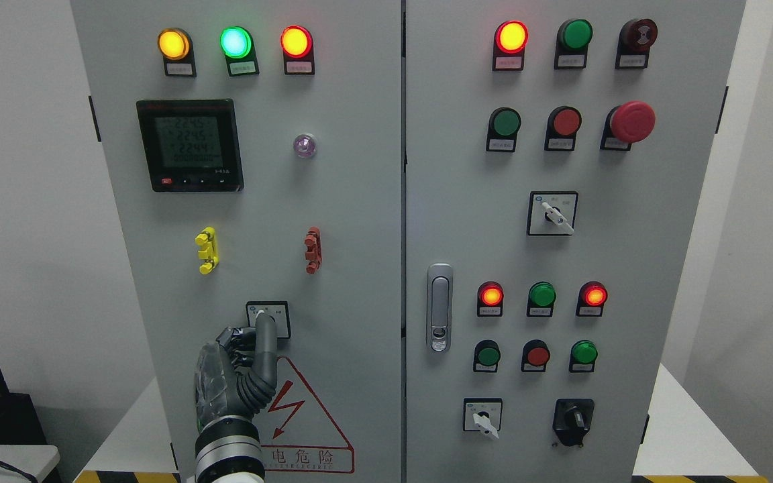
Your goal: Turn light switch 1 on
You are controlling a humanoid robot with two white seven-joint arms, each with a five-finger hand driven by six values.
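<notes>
Across both doors, grey control cabinet [359, 201] fills view. Digital meter [190, 145] upper left on left door; yellow clip [206, 250] and red clip [313, 249] below it. Warning triangle [299, 409] lower on that door. Left hand [235, 376] over triangle's left edge, other fingers curled, one finger [265, 335] extended, tip touching light switch 1 [268, 318] just above triangle.
</notes>
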